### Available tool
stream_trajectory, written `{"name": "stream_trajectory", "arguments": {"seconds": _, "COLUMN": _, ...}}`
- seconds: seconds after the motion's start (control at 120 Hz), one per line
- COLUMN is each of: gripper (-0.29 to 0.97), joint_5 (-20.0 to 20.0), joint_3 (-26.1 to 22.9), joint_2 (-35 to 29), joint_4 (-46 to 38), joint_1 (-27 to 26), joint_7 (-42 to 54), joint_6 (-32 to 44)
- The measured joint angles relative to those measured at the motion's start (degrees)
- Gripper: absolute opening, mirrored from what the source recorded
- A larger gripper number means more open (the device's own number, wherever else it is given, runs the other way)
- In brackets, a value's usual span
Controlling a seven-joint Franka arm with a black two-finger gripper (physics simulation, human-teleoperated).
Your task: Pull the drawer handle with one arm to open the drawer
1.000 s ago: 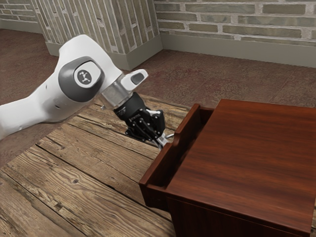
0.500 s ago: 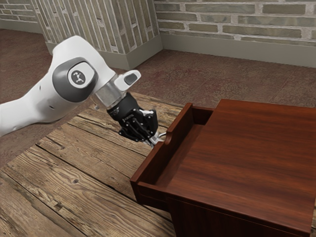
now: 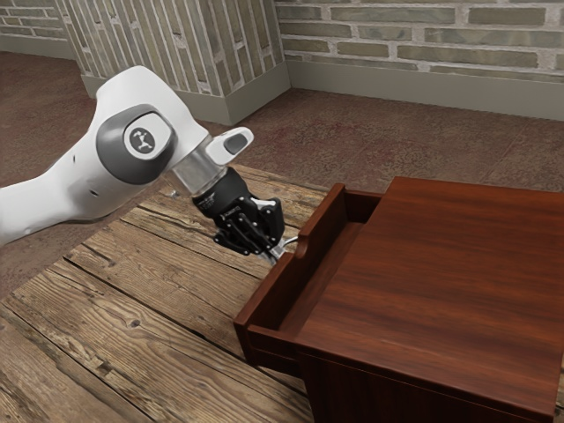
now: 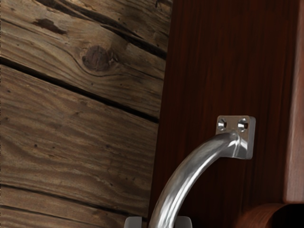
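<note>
Clamped on the curved metal handle (image 4: 199, 162), the black gripper (image 3: 277, 251) holds the drawer (image 3: 280, 295) jutting well out of the wooden cabinet (image 3: 441, 282), so opening looks mostly done, little travel left.

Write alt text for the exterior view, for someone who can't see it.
A white robot arm has its black gripper shut on the handle of a drawer, which stands partly open from a dark wooden cabinet. The cabinet sits on a weathered plank table, with brick walls behind.
</note>
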Motion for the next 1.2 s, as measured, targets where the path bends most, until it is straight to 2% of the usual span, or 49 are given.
{"name": "stream_trajectory", "arguments": {"seconds": 0.242, "gripper": -0.09, "joint_5": -0.01, "joint_3": 1.66, "joint_2": -0.24, "joint_4": -0.03, "joint_1": -1.01, "joint_7": 0.38, "joint_6": -0.24}}
{"name": "stream_trajectory", "arguments": {"seconds": 0.642, "gripper": -0.09, "joint_5": -0.04, "joint_3": 10.6, "joint_2": -1.08, "joint_4": -0.14, "joint_1": -7.89, "joint_7": 1.48, "joint_6": -1.07}}
{"name": "stream_trajectory", "arguments": {"seconds": 0.933, "gripper": -0.1, "joint_5": -0.15, "joint_3": 14.19, "joint_2": -2.56, "joint_4": -0.13, "joint_1": -9.33, "joint_7": 2.31, "joint_6": -1.97}}
{"name": "stream_trajectory", "arguments": {"seconds": 1.008, "gripper": -0.08, "joint_5": -0.33, "joint_3": 15.77, "joint_2": -3.95, "joint_4": -0.12, "joint_1": -7.43, "joint_7": 2.6, "joint_6": -2.45}}
{"name": "stream_trajectory", "arguments": {"seconds": 1.1, "gripper": -0.04, "joint_5": -0.26, "joint_3": 17.78, "joint_2": -6.22, "joint_4": -0.1, "joint_1": 0.49, "joint_7": 2.89, "joint_6": -3.15}}
{"name": "stream_trajectory", "arguments": {"seconds": 1.15, "gripper": 0.06, "joint_5": 1.1, "joint_3": 18.38, "joint_2": -8.36, "joint_4": 0.15, "joint_1": 3.6, "joint_7": 2.97, "joint_6": -3.71}}
{"name": "stream_trajectory", "arguments": {"seconds": 1.2, "gripper": 0.17, "joint_5": 2.2, "joint_3": 19.66, "joint_2": -9.95, "joint_4": 0.41, "joint_1": 3.52, "joint_7": 3.06, "joint_6": -4.75}}
